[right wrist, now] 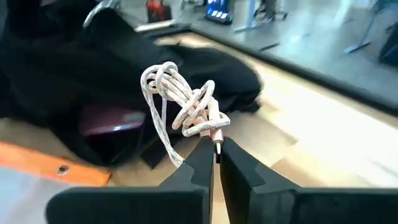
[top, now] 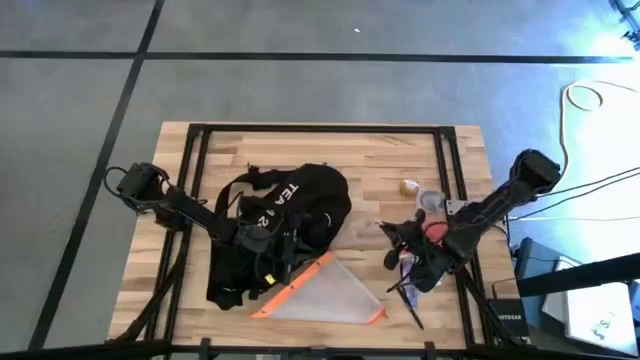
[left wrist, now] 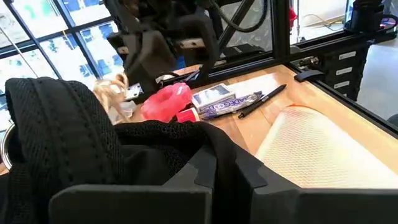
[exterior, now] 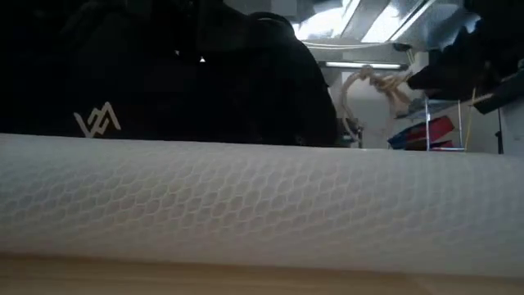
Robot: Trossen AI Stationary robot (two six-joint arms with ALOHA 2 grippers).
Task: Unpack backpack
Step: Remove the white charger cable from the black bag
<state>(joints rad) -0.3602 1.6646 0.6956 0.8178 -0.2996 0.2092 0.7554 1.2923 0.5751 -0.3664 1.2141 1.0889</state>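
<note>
The black backpack [top: 285,215] lies at the table's middle left, its white lettering up. My left gripper [top: 260,240] sits on its near middle, shut on black fabric. My right gripper [right wrist: 216,163] hovers right of the backpack, shut on a coiled white cable [right wrist: 177,99]. In the low view the cable [exterior: 372,86] hangs clear of the table. A translucent pouch with orange trim [top: 325,290] lies flat by the near edge, against the backpack's near side. My left gripper has black mesh fabric of the backpack [left wrist: 205,140] between its two fingers; which part of the backpack this is does not show. The fabric bunches up over the fingers and the rest of the backpack lies on the table. My right gripper pinches the cable near one end of the coil [right wrist: 214,134] between its two fingertips. The coil stands beyond the fingertips, lifted clear of the table.
To the right of the backpack lie a red item [left wrist: 165,102], a labelled packet [left wrist: 217,102] and a black pen [left wrist: 261,99]. A small beige thing [top: 408,186] and a clear round thing [top: 430,200] sit farther back. Black frame rails [top: 445,170] run along the table's sides.
</note>
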